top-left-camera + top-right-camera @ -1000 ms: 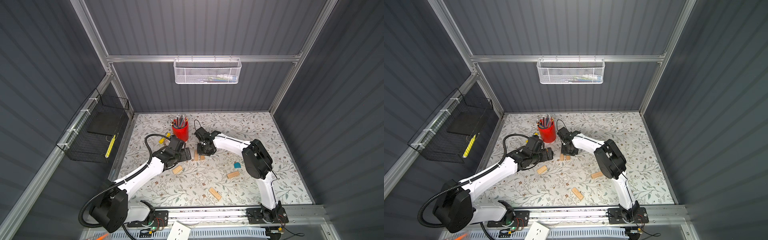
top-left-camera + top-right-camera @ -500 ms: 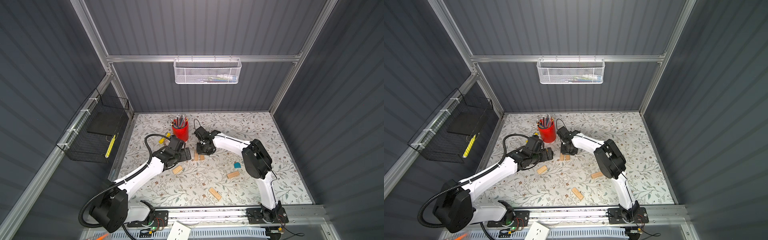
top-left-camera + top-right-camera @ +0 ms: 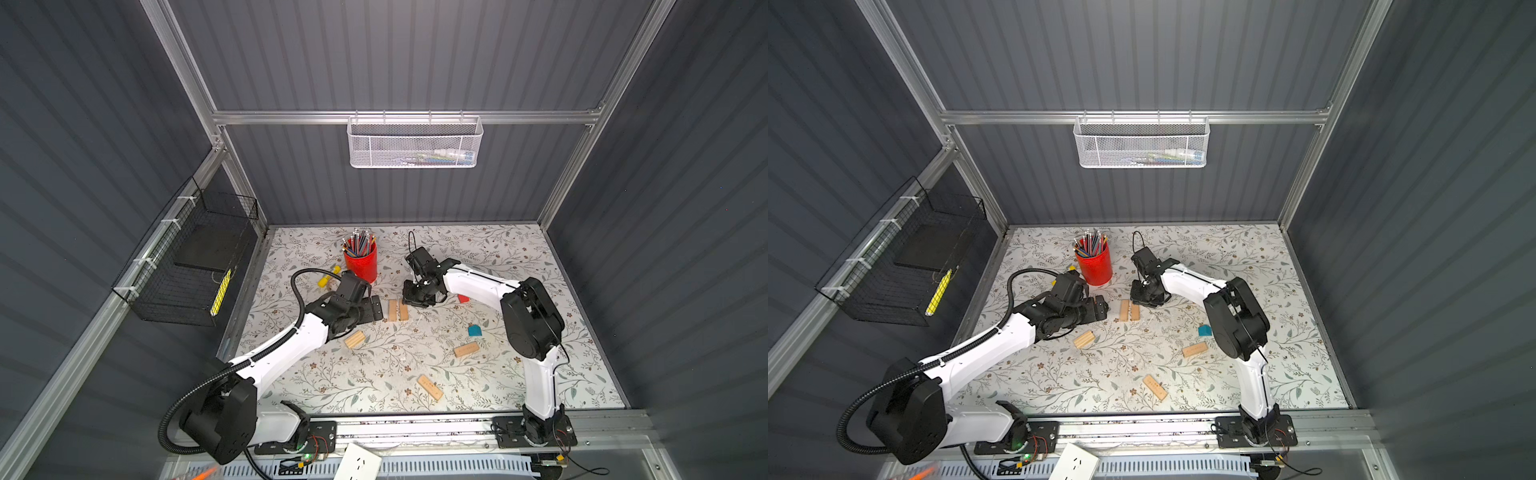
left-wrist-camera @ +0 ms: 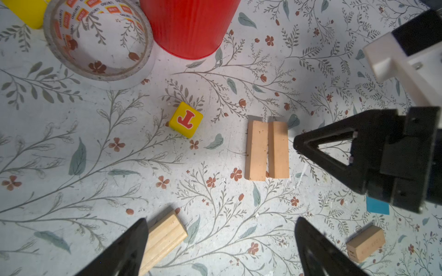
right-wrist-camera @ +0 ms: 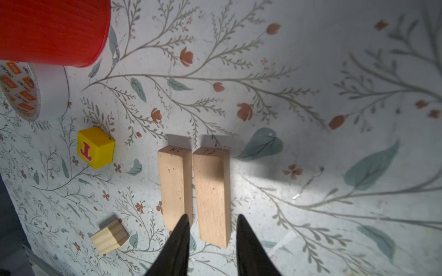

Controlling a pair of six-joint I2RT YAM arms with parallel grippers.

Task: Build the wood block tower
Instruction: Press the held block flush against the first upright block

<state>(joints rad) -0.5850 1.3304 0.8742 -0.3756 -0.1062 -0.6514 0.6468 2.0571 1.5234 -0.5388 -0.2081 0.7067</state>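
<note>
- Narrowly parted at the right gripper (image 5: 211, 221), pinching nothing; poised over the near end of the paired planks (image 5: 195, 188).
- Spread wide and empty at the left gripper (image 4: 221, 219); grooved plank (image 4: 165, 235) beside one fingertip.
- Lying flat, side by side, a narrow gap between them: paired planks between both grippers in both top views.
- Near them, yellow cube (image 4: 186, 119); well apart, teal block (image 3: 474, 331).

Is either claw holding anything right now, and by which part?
Nothing. The left gripper and right gripper both stand open and empty; the two planks near the right one lie flat on the table.
</note>
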